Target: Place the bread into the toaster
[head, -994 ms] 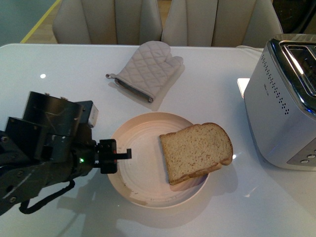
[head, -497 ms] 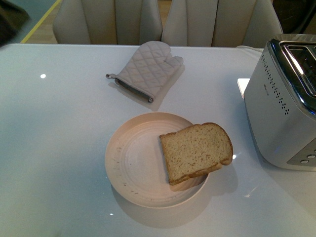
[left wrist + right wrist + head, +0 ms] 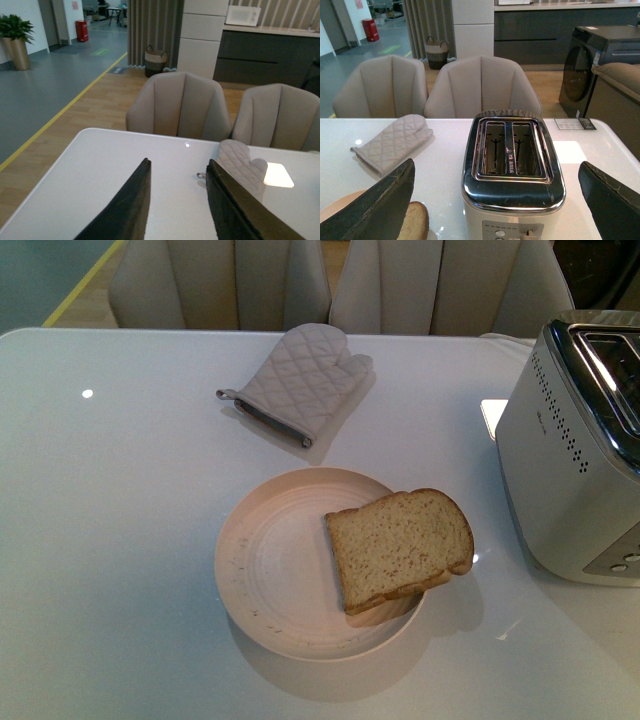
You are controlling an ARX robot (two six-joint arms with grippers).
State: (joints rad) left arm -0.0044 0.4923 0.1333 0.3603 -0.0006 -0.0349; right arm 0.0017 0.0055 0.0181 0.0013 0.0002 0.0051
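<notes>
The bread (image 3: 398,548), a tan slice with a brown crust, lies on the right side of a pale pink plate (image 3: 270,565) in the front view; its rounded end overhangs the rim. Its edge also shows in the right wrist view (image 3: 415,222). The white toaster (image 3: 580,460) with a chrome top stands at the right edge. In the right wrist view the toaster (image 3: 512,175) sits between the wide-open fingers of my right gripper (image 3: 497,172), both slots empty. My left gripper (image 3: 177,167) is partly open and empty above bare table. Neither gripper shows in the front view.
A quilted beige oven mitt (image 3: 300,380) lies at the back of the white table (image 3: 110,540), also in the left wrist view (image 3: 240,162) and the right wrist view (image 3: 392,140). Two beige chairs (image 3: 330,280) stand behind the table.
My left arm, which reached toward the plate's left side one second ago, has withdrawn out of the front view. Bread, plate and toaster have not moved.
</notes>
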